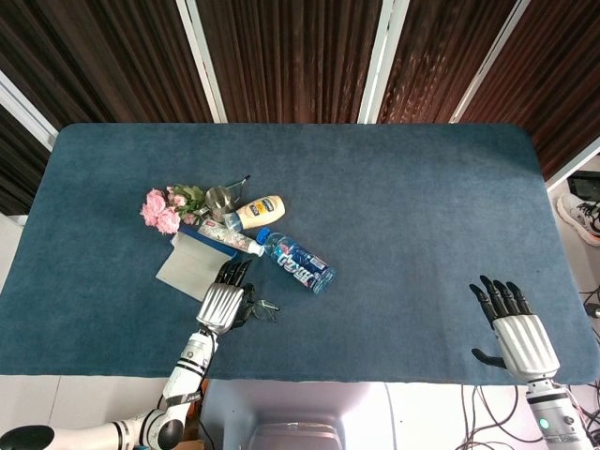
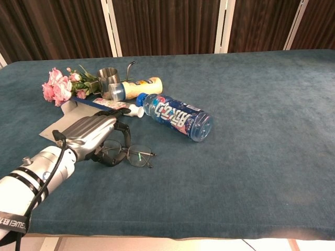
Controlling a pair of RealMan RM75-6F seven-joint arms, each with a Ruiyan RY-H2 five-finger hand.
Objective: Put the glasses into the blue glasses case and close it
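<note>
the glasses [image 2: 131,155] lie on the blue table [image 2: 251,157] near its front edge, lenses flat on the cloth, just in front of the open blue glasses case [image 1: 192,260], whose pale lining faces up. the left hand [image 2: 91,134] rests over the left end of the glasses, its dark fingers [image 2: 123,137] curled down around the frame there; whether it truly grips the frame or only touches it i cannot tell. behind the case sit a white tube [image 2: 121,107], a plastic bottle [image 2: 177,116] on its side, a yellow bottle [image 2: 137,87], a metal cup [image 2: 108,77] and pink flowers [image 2: 56,85]. the right hand [image 1: 514,330] is well apart at the table's front right, fingers spread and holding nothing.
</note>
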